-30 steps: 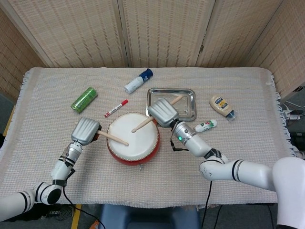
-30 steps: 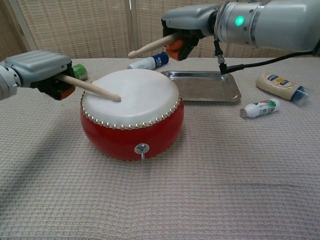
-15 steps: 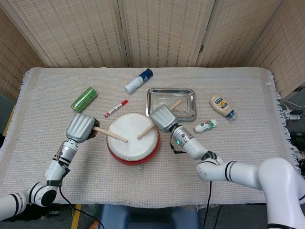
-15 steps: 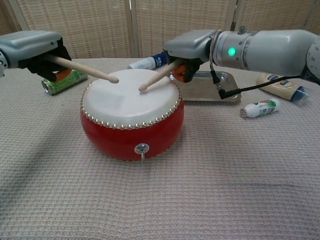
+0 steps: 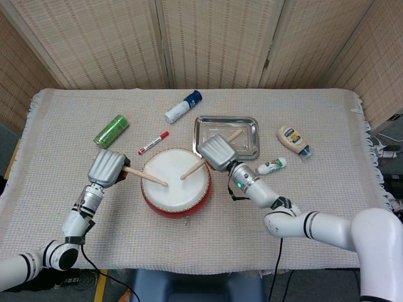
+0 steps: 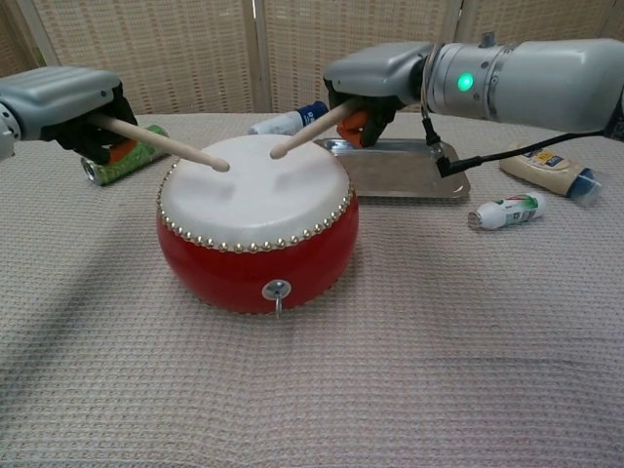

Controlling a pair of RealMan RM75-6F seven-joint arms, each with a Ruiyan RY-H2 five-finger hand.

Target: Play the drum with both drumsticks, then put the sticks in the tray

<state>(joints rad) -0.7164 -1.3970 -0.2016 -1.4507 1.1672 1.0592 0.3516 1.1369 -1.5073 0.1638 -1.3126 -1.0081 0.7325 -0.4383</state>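
A red drum (image 5: 175, 189) (image 6: 255, 226) with a white skin stands at the table's middle front. My left hand (image 5: 106, 168) (image 6: 60, 101) grips a wooden drumstick (image 5: 145, 177) (image 6: 161, 146) whose tip hangs just over the skin's left part. My right hand (image 5: 218, 152) (image 6: 375, 77) holds the second drumstick (image 5: 194, 168) (image 6: 308, 128), its tip a little above the skin's right side and its butt reaching over the tray. The steel tray (image 5: 247, 135) (image 6: 429, 175) lies behind the drum to the right, with nothing lying in it.
Behind the drum lie a green can (image 5: 111, 131) (image 6: 120, 163), a red marker (image 5: 153, 143) and a white-and-blue tube (image 5: 182, 106) (image 6: 290, 120). Right of the tray lie a mayonnaise bottle (image 5: 293, 139) (image 6: 545, 166) and a small white bottle (image 5: 271, 166) (image 6: 504, 211).
The right hand dropped its stick to the skin, then lifted it slightly. The left hand raised its stick off the skin and now lowers it again.
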